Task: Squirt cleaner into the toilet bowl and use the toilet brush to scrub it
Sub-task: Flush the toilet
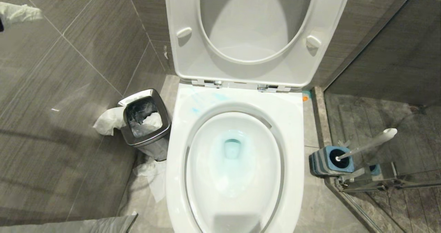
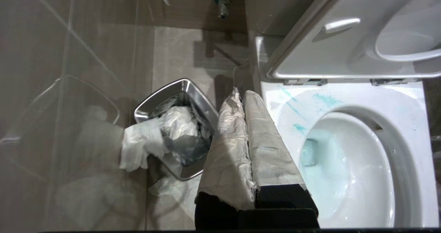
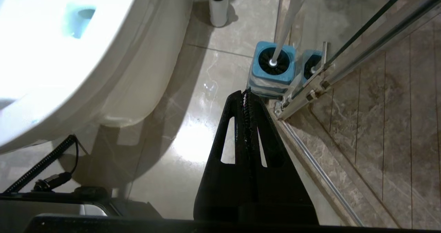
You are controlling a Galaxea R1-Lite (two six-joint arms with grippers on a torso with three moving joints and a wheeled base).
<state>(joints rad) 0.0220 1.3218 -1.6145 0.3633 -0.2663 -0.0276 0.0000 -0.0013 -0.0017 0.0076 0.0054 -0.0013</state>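
Left gripper [image 2: 241,98] pressed together, right gripper [image 3: 246,95] likewise (wrist views only), toilet brush [image 1: 368,144] holstered.

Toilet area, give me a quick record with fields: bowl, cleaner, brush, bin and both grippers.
toilet bowl: seat and lid raised
cleaner: teal tint in the water, pale blue smears on the rim's back left
toilet brush: standing in its blue holder, on the floor to the bowl's right by the glass door
waste bin: steel, left of the bowl, stuffed with paper
left gripper: shut, empty, paper-wrapped fingers, up by the left wall
right gripper: shut, empty, short of the holder
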